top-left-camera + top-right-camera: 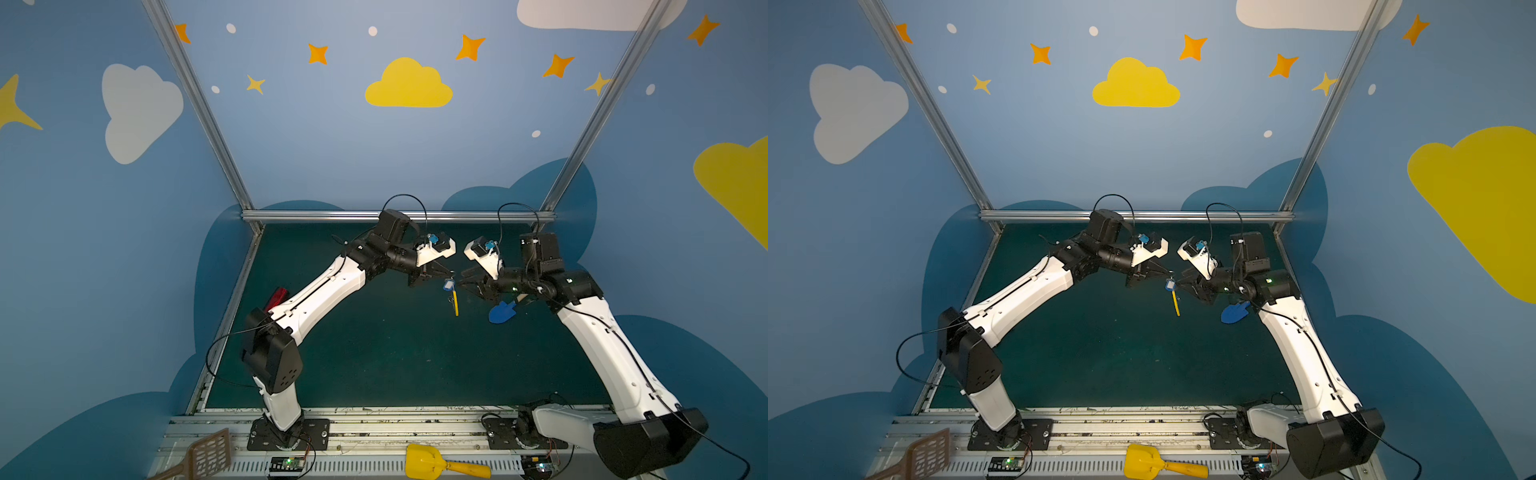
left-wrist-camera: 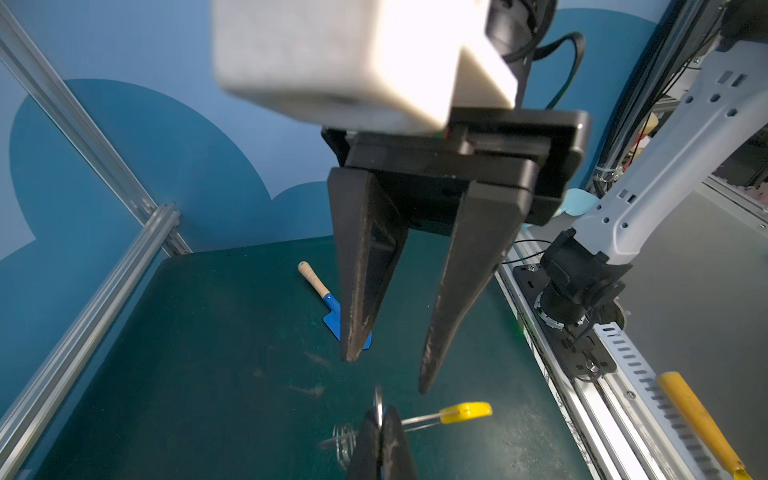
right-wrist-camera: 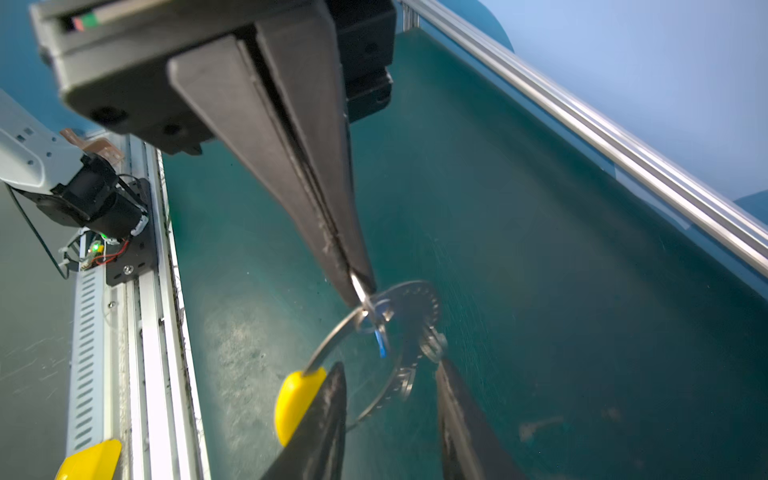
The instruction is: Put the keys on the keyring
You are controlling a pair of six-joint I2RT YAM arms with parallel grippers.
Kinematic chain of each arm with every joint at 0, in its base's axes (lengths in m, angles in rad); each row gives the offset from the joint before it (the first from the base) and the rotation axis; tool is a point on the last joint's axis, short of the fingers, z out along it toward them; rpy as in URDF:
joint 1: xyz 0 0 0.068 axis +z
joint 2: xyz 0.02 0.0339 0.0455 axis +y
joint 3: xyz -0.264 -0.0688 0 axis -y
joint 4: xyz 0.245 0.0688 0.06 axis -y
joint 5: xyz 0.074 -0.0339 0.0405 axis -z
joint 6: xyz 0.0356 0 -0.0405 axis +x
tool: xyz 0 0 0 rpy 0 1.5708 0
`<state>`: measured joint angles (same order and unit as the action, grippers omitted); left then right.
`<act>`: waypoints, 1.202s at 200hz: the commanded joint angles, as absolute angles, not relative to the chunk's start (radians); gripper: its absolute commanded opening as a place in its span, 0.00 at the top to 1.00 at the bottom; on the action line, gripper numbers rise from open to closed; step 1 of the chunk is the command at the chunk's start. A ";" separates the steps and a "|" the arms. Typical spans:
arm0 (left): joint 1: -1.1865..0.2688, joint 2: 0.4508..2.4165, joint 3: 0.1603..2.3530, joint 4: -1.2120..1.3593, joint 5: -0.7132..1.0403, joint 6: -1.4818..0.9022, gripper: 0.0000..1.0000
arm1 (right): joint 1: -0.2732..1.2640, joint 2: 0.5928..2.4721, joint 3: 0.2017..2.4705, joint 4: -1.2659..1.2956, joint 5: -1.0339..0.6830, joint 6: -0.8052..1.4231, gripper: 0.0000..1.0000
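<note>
My left gripper hangs over the middle of the green mat and is shut on a thin silver piece, which looks like the key of the keys. The blue tag dangles just under its tips. The keyring, a grey hoop with holes along its rim, hangs there too, slightly blurred, with its yellow sleeve lowest. My right gripper faces the left one and is open. Its fingers straddle the hoop's lower rim without touching it.
A blue toy shovel lies on the mat under the right forearm. A yellow scoop and a brown slotted spatula rest on the front rail. A red object shows behind the left arm. Aluminium rails fence the mat.
</note>
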<state>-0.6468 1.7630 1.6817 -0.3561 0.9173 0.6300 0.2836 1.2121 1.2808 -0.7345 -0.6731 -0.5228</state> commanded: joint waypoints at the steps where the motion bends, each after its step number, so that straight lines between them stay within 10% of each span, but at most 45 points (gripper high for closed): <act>1: -0.638 1.707 1.659 -0.186 0.967 0.532 0.96 | 0.279 1.193 1.253 -0.653 -0.729 -0.500 0.61; 163: -0.617 1.689 1.550 0.132 1.062 0.336 0.96 | 0.276 1.259 1.220 -0.480 -0.831 -0.445 0.57; 240: -0.617 1.690 1.549 0.120 1.046 0.351 0.96 | 0.278 1.260 1.217 -0.472 -0.919 -0.461 0.87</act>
<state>-0.6216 1.7092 1.5398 0.1013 1.0382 0.3511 0.2783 1.2621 1.2228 -0.4644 -0.8703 -0.4488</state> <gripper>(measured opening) 0.047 0.180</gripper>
